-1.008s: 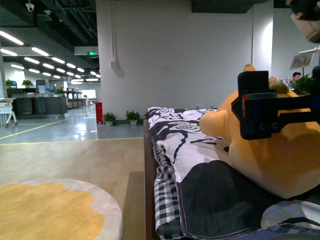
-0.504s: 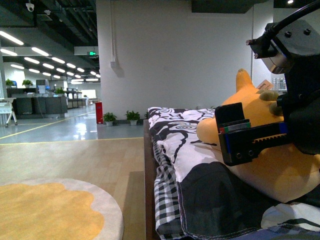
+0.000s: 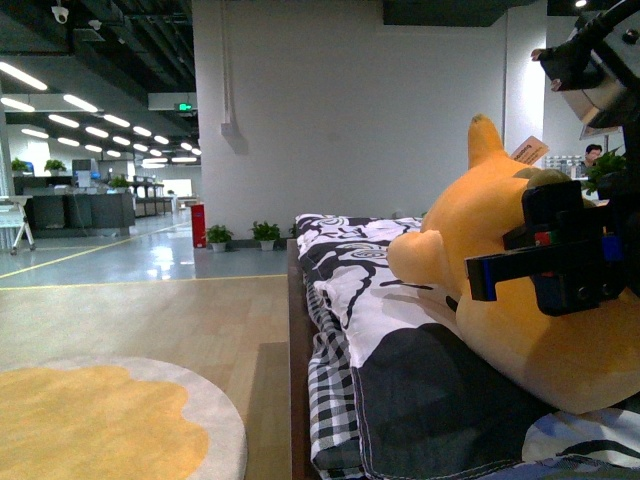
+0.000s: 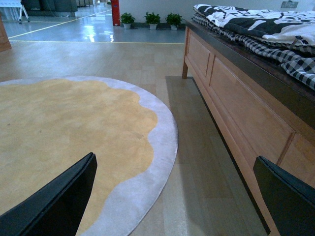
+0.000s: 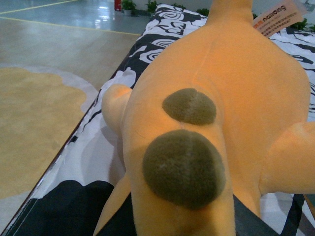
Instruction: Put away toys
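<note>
Sets right tool (image 3: pixel 556 256) against large orange-yellow fuzzy plush animal (image 3: pixel 500 310) at frame right, cannot tell whether clamped, likely to lift it off black-and-white patterned bed (image 3: pixel 365 330); spreads empty left tool (image 4: pixel 174 162) wide.

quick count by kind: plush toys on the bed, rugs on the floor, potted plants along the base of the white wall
plush toy: 1
round yellow rug: 1
potted plants: at least 5
total: at least 7
</note>
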Robot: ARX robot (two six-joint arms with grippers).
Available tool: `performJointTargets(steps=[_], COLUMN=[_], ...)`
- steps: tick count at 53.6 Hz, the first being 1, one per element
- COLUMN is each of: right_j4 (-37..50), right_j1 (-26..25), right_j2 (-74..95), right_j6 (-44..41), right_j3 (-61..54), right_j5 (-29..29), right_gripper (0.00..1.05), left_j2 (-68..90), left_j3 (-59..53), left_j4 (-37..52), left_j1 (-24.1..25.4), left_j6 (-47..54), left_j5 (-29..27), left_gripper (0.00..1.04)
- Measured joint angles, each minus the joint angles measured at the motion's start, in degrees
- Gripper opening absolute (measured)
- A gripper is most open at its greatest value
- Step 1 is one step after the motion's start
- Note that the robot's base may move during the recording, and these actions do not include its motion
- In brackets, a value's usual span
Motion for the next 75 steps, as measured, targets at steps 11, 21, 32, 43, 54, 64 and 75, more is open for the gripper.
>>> performJointTargets(steps=[11, 21, 32, 43, 54, 64, 75], right_j4=[-2.49, -9.09, -15.93, -19.89, -22.23, -17.11, -11.02], right_j1=[-0.22, -4.52, -10.88, -15.45, -10.29, -8.13, -12.57], right_j2=[-5.53, -19.93, -34.77, -45.33, -55.63, -59.12, -60.50], right_j6=[2.93, 8.39, 13.14, 17.07, 17.46, 17.44, 18.27], right_j3=[-0.17, -3.08, -8.39, -13.60, -22.29, -29.99, -35.10], right_j5=[-3.26, -12.55, -23.12, -29.00, -24.59, -20.24, -21.92], right_gripper=[0.17, 0.17, 0.17, 0.17, 0.17, 0.17, 0.17], left_j2=[0.00, 0.00, 0.00, 0.00, 0.00, 0.00, 0.00], left_j3=[0.00, 0.00, 0.00, 0.00, 0.00, 0.00, 0.00], left_j4=[0.00, 0.00, 0.00, 0.00, 0.00, 0.00, 0.00], left_j1=[0.00, 0.00, 0.00, 0.00, 0.00, 0.00, 0.00], left_j6=[0.00, 0.00, 0.00, 0.00, 0.00, 0.00, 0.00], left_j5=[0.00, 0.00, 0.00, 0.00, 0.00, 0.00, 0.00], left_gripper=[0.99, 0.99, 0.99, 0.99, 0.99, 0.99, 0.99])
